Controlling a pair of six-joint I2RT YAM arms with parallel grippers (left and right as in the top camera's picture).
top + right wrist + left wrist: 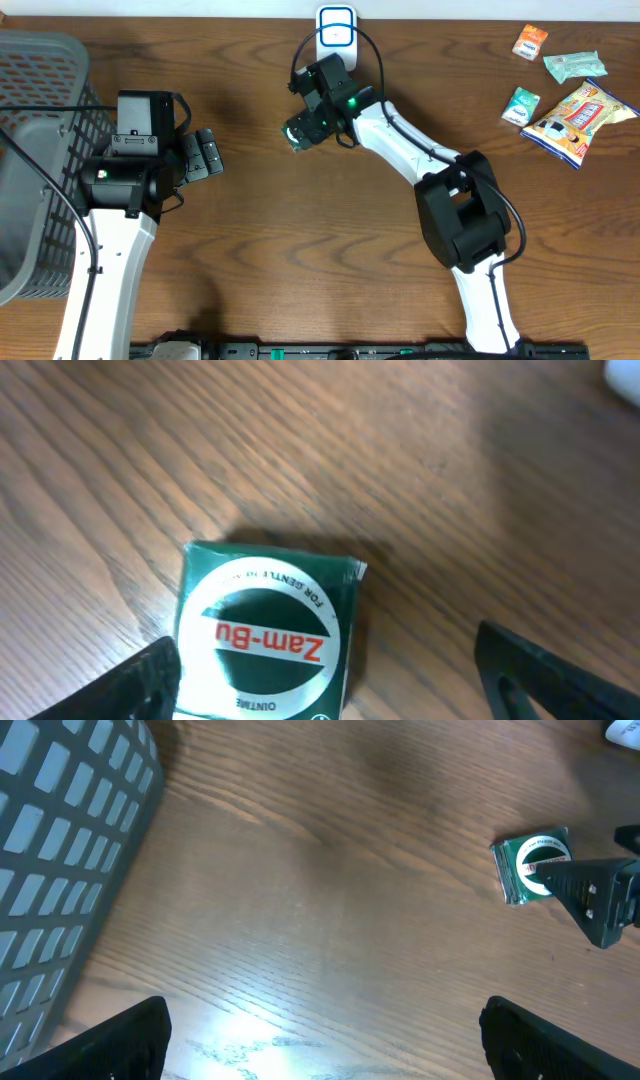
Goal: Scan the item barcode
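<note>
The item is a small green box (265, 630) printed "Zam-Bu" in red on a white ring. It lies flat on the wooden table, also seen as the box (298, 135) from overhead and the box (535, 867) in the left wrist view. My right gripper (330, 695) is open just above it, its left finger beside the box's edge and the right finger well clear. A white scanner (337, 30) with a blue ring stands at the table's back edge. My left gripper (213, 156) is open and empty over bare wood, far left of the box.
A grey mesh basket (35, 120) fills the left edge; the basket wall (60, 850) is close beside my left gripper (325, 1055). Several snack packets (575, 115) lie at the back right. A black cable arches over my right gripper.
</note>
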